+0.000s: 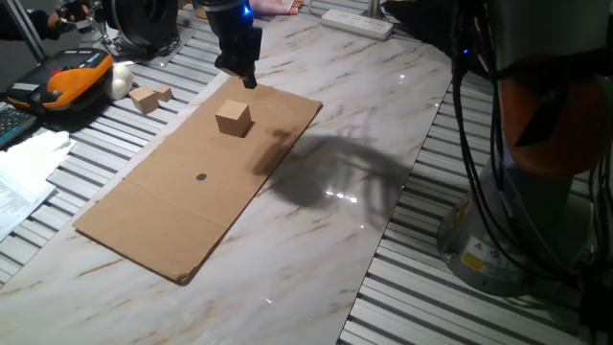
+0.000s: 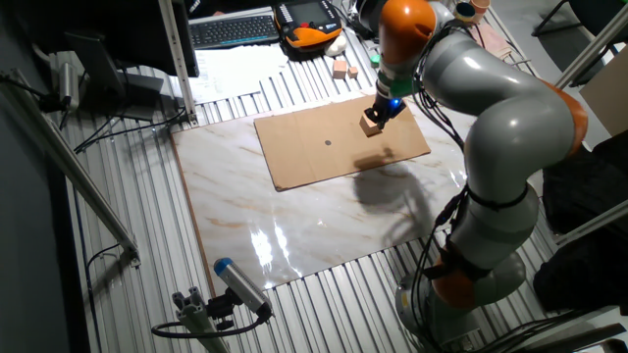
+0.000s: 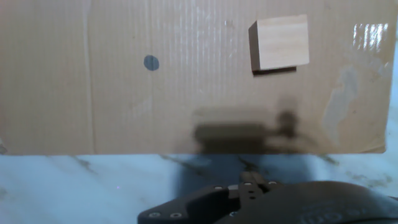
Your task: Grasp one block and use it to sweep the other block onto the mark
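Observation:
The pale tan wooden cube (image 1: 233,118) sits on the far part of the brown cardboard sheet (image 1: 172,211). It also shows in the other fixed view (image 2: 371,124) and at the upper right of the hand view (image 3: 280,42). The small dark round mark (image 1: 201,176) is drawn near the middle of the cardboard (image 3: 93,106), apart from the cube, and shows in the other views too (image 2: 328,141) (image 3: 151,62). My gripper (image 1: 249,79) hangs well above and to the right of the cube, near the cardboard's right edge. Its fingers show in the hand view, and I see no block in it.
Two smaller tan wooden pieces (image 1: 144,99) lie on the slatted surface left of the cardboard (image 2: 341,69). An orange and black device (image 1: 77,77) and papers sit at the far left. A white power strip (image 1: 356,24) lies at the back. The arm's base (image 1: 498,240) stands at the right.

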Robot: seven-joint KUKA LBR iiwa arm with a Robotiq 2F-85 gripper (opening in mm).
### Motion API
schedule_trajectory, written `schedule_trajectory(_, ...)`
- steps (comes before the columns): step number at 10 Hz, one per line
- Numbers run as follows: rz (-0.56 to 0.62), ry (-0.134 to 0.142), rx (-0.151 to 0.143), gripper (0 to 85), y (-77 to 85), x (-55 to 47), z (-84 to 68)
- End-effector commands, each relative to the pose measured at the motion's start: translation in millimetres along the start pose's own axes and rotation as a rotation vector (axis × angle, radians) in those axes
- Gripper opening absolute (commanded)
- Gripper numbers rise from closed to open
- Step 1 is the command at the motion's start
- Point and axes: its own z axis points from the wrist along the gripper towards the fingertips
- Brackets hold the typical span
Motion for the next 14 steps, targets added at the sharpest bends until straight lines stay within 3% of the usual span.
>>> schedule_trajectory(1,0.013,-0.007,0.007,0.0,0.0,0.1,-0.1)
schedule_trajectory(2,0.036,-0.008,-0.041,0.0,0.0,0.1,-0.1)
schedule_trajectory(3,0.035,-0.011,-0.036,0.0,0.0,0.1,-0.1)
schedule_trajectory(4,0.041,-0.018,-0.064,0.0,0.0,0.1,-0.1)
schedule_trajectory(6,0.054,-0.045,-0.09,0.0,0.0,0.1,-0.1)
schedule_trajectory(8,0.078,-0.054,-0.084,0.0,0.0,0.1,-0.1)
schedule_trajectory(10,0.074,-0.084,-0.097,0.0,0.0,0.1,-0.1)
schedule_trajectory(11,0.065,-0.111,-0.085,0.0,0.0,0.1,-0.1)
schedule_trajectory(12,0.051,-0.121,-0.071,0.0,0.0,0.1,-0.1)
schedule_trajectory(13,0.071,-0.122,-0.022,0.0,0.0,0.1,-0.1)
schedule_trajectory(14,0.092,-0.116,-0.018,0.0,0.0,0.1,-0.1)
